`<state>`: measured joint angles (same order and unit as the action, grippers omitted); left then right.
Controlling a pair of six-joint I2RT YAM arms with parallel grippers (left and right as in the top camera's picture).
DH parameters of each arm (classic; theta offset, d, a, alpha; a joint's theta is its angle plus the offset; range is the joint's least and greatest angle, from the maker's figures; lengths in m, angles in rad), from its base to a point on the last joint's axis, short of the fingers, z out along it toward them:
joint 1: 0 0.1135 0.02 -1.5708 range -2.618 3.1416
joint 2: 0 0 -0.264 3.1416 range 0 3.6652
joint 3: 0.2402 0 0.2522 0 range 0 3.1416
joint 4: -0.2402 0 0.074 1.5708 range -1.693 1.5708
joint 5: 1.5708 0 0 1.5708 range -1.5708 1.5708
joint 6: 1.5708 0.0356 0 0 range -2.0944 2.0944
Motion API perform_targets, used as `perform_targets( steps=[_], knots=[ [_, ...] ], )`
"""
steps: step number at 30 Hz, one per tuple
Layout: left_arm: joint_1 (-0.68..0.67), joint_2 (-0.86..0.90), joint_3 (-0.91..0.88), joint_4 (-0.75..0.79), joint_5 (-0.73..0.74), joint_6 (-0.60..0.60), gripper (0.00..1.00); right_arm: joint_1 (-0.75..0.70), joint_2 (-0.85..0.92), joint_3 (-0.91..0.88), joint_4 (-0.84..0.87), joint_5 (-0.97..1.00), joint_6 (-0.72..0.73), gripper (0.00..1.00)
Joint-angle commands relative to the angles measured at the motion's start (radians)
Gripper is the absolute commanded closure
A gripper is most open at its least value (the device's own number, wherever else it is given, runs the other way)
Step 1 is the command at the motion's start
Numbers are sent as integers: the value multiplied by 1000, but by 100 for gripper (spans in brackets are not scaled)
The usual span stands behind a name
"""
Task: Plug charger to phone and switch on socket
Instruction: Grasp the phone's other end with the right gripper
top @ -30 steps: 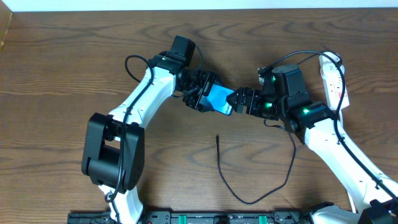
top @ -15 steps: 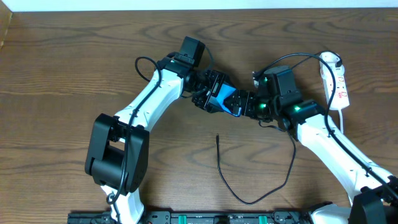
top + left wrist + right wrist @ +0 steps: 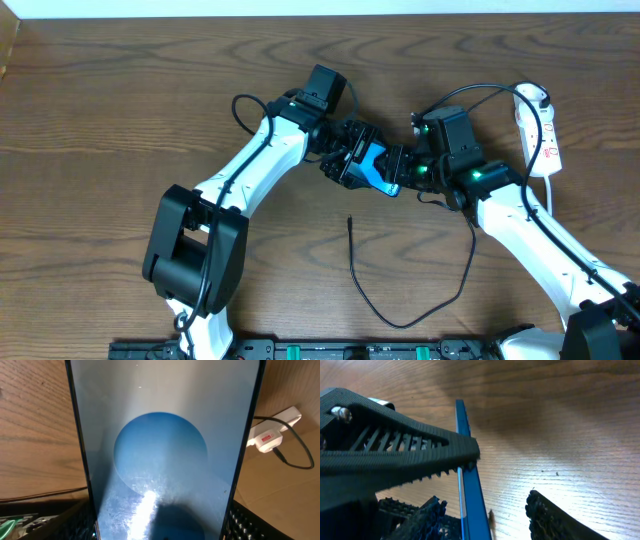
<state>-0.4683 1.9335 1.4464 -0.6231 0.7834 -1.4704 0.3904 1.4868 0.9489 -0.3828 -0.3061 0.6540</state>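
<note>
The phone [image 3: 374,166] has a bright blue screen and is held off the table between the two arms. My left gripper [image 3: 356,163] is shut on the phone's long edges; the screen [image 3: 165,450] fills the left wrist view. My right gripper [image 3: 398,172] is open with its fingers either side of the phone's end, seen edge-on [image 3: 471,495] in the right wrist view, with a gap on one side. The charger [image 3: 400,323] lies looped on the table, its free plug [image 3: 350,222] below the phone. The white socket [image 3: 540,130] lies at the far right.
The left gripper's ribbed finger [image 3: 395,455] crosses the right wrist view. One end of the socket, with a black cable in it [image 3: 270,436], shows in the left wrist view. The arm bases stand at the table's near edge.
My left arm has carried the phone to the right, so its end is now between my right gripper's open fingers. The right gripper shifted slightly. The charger has not moved.
</note>
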Motion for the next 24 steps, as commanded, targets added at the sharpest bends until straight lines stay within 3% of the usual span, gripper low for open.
perform_targets(
  steps=[1, 2, 14, 20, 21, 22, 23, 24],
  knots=[
    [-6, -39, 28, 4, 27, -10, 93, 4, 6, 17, 0, 21, -8, 54],
    [-8, -39, 28, 5, 27, -10, 93, 4, 6, 17, 0, 21, -8, 61],
    [-10, -39, 28, 5, 28, -29, 93, 4, 6, 17, -3, 24, -7, 99],
    [-10, -39, 28, 4, 28, -27, 91, 2, 6, 17, -2, 23, -4, 99],
    [-8, -39, 28, 5, 28, -15, 78, 1, 6, 17, -1, 23, -4, 99],
    [-3, -39, 28, 8, 34, 10, 55, -6, 6, 17, 3, 24, -4, 99],
    [5, -39, 28, 12, 50, 39, 40, -14, 6, 17, 6, 24, -4, 99],
    [14, -39, 28, 12, 68, 51, 37, -26, 5, 17, 8, 23, -4, 99]
  ],
)
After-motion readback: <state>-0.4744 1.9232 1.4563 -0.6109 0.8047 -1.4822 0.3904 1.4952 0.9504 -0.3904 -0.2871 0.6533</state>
